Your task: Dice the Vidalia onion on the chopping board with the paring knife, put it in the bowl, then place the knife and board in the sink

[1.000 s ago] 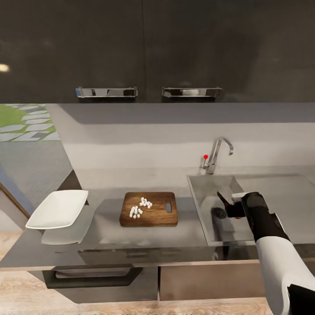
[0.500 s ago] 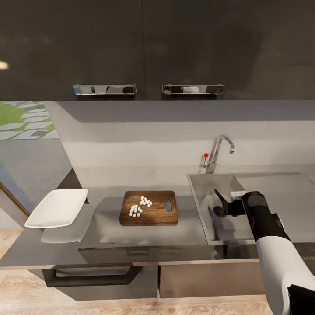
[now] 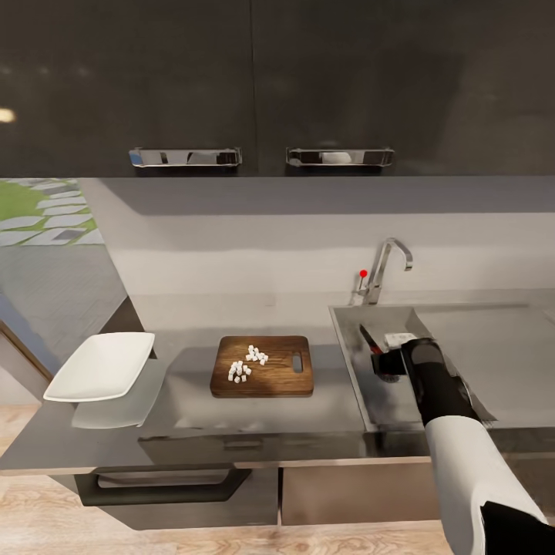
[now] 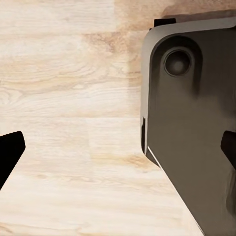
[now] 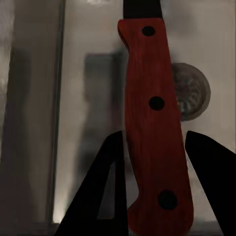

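knife (image 5: 156,123): over the sink (image 3: 370,385), long axis along the fingers, blade pointing away from the wrist | handle between the finger pads | right gripper (image 5: 162,162): pinching the handle | left gripper (image 4: 118,147): spread wide

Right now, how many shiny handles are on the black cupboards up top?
2. One handle sits on the left upper cupboard door, the other handle on the door beside it to the right, above the tap. More cupboards could lie outside the picture.
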`<state>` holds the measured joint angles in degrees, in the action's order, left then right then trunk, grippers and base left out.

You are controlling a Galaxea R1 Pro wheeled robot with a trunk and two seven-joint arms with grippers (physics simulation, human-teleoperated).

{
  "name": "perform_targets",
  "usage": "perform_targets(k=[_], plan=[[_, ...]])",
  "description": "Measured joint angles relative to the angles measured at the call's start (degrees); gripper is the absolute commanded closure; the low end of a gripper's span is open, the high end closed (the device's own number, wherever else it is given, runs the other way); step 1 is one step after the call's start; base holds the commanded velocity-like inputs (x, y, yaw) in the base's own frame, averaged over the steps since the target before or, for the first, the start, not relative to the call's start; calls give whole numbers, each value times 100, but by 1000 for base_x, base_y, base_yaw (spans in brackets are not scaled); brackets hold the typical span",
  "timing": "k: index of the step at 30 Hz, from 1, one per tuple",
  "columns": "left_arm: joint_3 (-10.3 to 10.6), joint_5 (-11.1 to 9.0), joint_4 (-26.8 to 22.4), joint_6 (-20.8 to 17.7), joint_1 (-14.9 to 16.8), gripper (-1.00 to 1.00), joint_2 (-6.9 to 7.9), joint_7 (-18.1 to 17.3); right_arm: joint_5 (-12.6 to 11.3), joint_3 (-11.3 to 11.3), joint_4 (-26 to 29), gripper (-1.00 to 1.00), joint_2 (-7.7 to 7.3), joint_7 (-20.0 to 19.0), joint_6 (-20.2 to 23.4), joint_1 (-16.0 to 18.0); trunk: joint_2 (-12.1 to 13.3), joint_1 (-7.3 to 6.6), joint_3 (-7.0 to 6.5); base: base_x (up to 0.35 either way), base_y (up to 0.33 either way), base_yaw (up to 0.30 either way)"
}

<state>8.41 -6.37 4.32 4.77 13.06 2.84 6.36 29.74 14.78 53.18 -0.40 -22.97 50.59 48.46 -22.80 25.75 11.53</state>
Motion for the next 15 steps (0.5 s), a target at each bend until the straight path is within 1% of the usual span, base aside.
perform_targets(k=[1,2,5,6,10,12,15], plan=[[-1,-4,1,-1,2,-100,-1,9,2,-14,-10,100,89,1,-16,-1,0,0,0,0,0,0],[-2,-5,-1,-1,-1,-100,3,14,16,-21,-29,100,129,3,-27,-1,0,0,0,0,0,0],[-10,-7,-5,-2,-1,-100,7,27,27,-27,-108,100,190,11,-36,-1,1,0,9,0,0,0],[-34,-7,-6,-2,-2,-100,8,29,31,-22,-136,100,190,12,-37,-1,1,0,16,0,0,0],[-277,-8,-9,-3,-2,-100,0,32,38,15,-309,100,151,13,-43,-1,1,0,50,0,0,0],[-340,-8,-9,-3,-2,-100,-1,32,41,21,-340,100,143,17,-46,-1,1,0,68,0,0,0],[-365,-8,-9,-3,-3,-100,-1,32,44,20,-355,100,139,65,-51,-1,0,0,95,0,0,0]])
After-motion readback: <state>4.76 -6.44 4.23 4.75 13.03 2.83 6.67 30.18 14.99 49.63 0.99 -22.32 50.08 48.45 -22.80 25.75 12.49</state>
